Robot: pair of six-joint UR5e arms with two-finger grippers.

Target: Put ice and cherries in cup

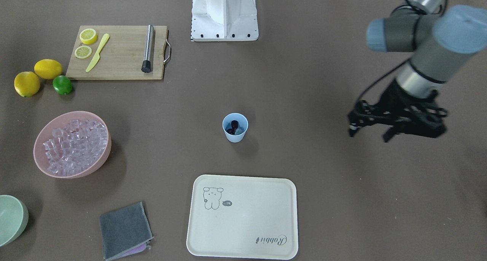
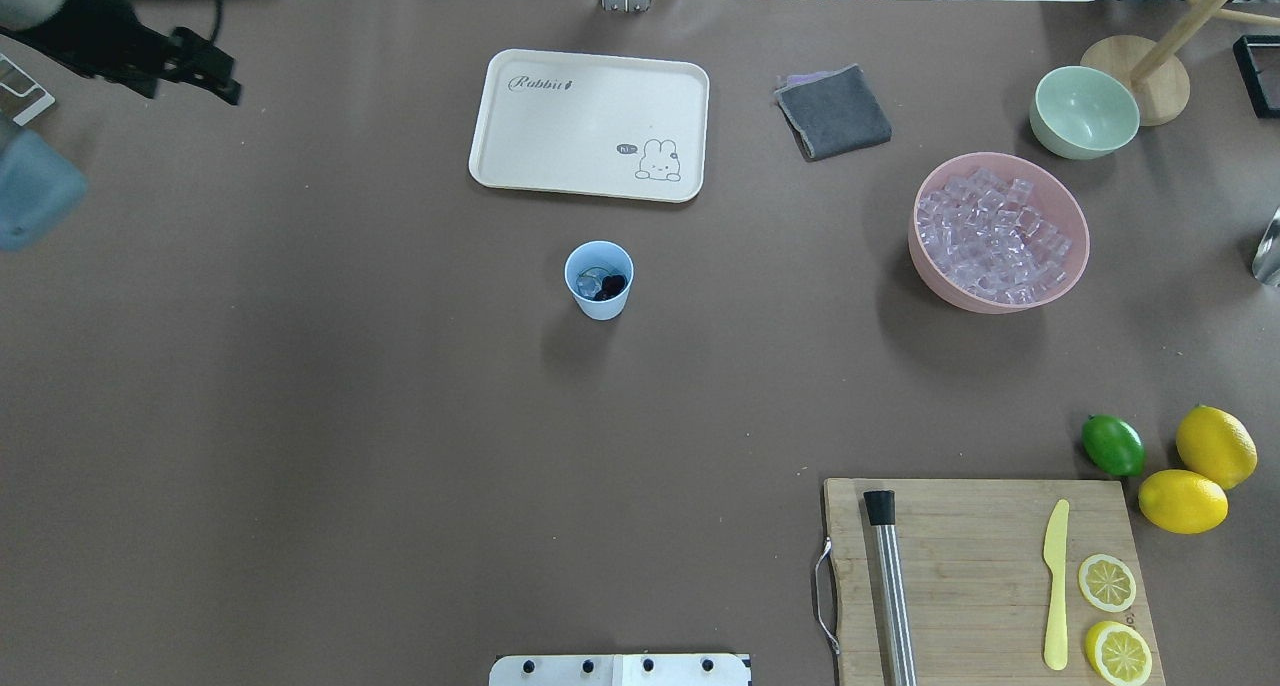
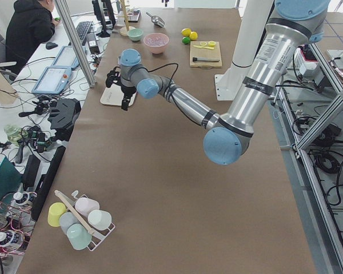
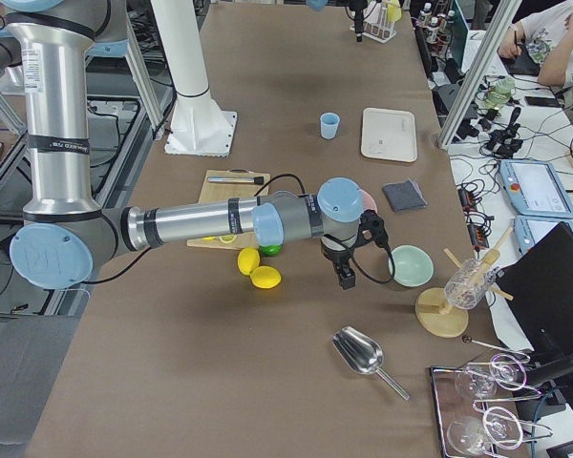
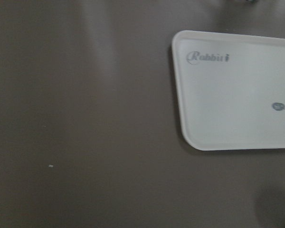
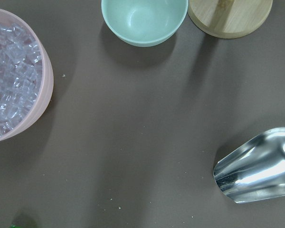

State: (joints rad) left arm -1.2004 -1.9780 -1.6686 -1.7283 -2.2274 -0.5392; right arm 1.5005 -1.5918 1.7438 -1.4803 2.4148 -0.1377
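the small light-blue plastic cup [image 1: 235, 128] at the centre of the worktop [image 1: 312, 101] already holds dark glossy cherries [image 1: 232, 126] and clear ice cubes [image 1: 239, 131]; the left gripper [image 1: 370, 133], spread and empty by the left edge, ought to retreat high; right gripper [image 4: 346, 277]: cannot tell

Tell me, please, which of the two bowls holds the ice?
The wide pink bowl, full of clear cubes; the pale green bowl beside it is empty.

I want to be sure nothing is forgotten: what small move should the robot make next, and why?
Probably only park the left gripper at the side and stop. The cup already holds dark cherries and ice, and this gripper is open, empty and far from it.
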